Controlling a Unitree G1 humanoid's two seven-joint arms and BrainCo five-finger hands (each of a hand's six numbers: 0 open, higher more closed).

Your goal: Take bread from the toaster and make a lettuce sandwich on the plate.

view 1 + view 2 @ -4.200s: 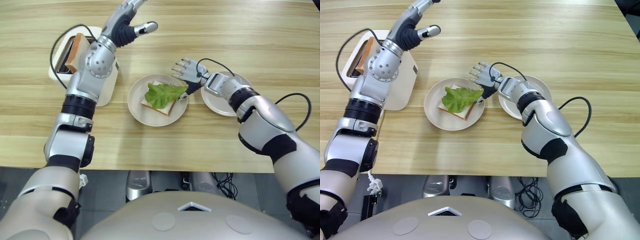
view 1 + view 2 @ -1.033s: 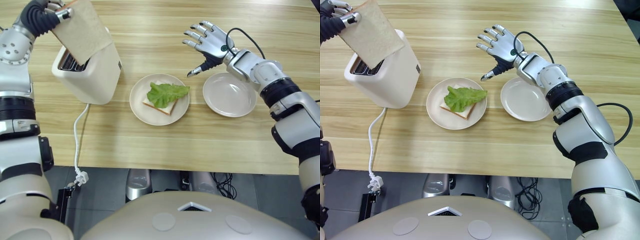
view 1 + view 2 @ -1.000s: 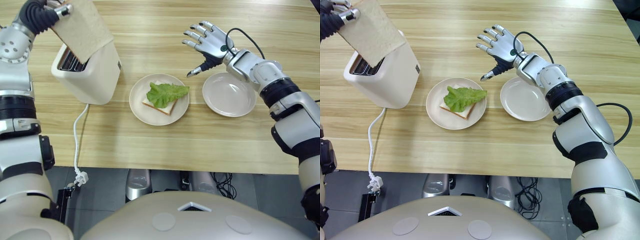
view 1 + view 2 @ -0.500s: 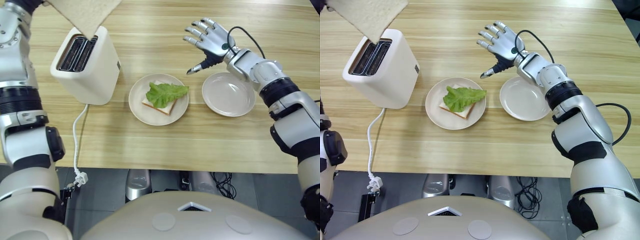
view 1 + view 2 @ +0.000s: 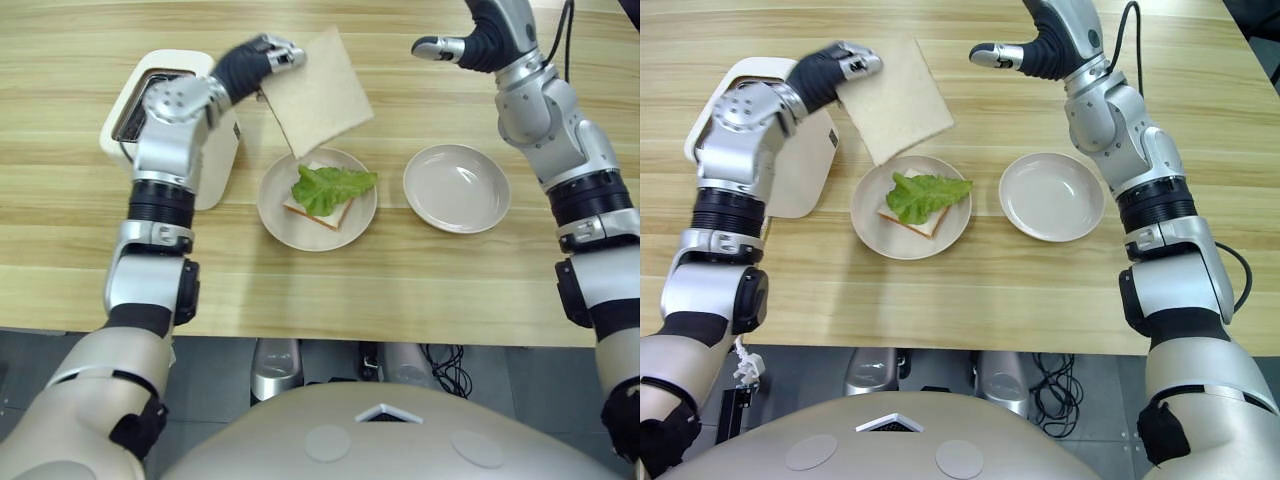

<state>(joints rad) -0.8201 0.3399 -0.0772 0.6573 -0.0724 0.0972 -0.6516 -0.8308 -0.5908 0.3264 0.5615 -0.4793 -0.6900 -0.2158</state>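
No writing, number or sign can be read anywhere on the table. The toaster (image 5: 800, 188), near the table's left edge, carries a small dark label (image 5: 832, 140) on its side wall, and its print is too small to make out.

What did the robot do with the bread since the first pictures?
The left hand pulled the bread slice out of the toaster, lifted it, then carried it rightwards; it is now held over the far rim of the plate. The right hand drew back from that plate towards the table's far side. The lettuce, the bottom slice and the empty plate stayed put.
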